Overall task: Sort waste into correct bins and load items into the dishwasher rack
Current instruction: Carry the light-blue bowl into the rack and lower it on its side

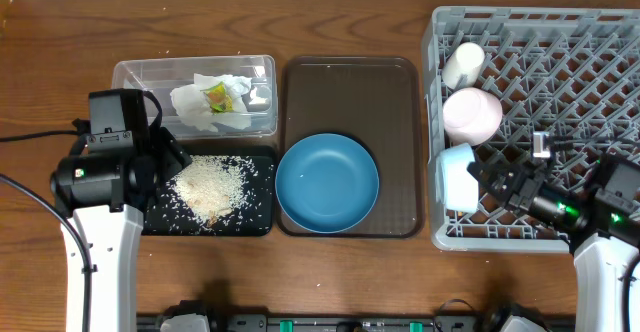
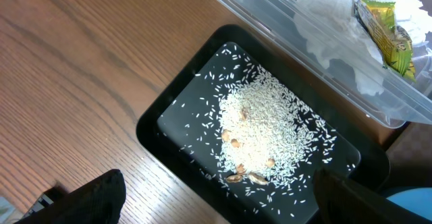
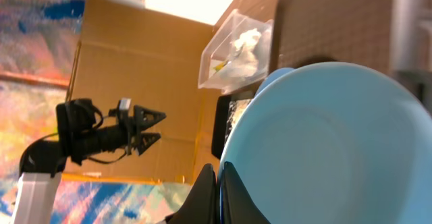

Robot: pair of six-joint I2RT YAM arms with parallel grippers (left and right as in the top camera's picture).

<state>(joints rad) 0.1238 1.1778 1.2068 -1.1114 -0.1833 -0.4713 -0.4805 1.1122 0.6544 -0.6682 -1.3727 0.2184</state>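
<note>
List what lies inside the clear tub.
A crumpled white napkin with the yellow-green wrapper on top sits in the clear tub. Anything beneath the napkin is covered.

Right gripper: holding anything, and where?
Right gripper appears shut on the light-blue bowl, pinching its rim; the bowl stands on edge in the rack. Left gripper open, empty.

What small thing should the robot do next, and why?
Probably draw the shut right gripper back from the light-blue bowl and open it. The bowl already stands in the rack, while the blue plate lies on the brown tray, not yet loaded.
</note>
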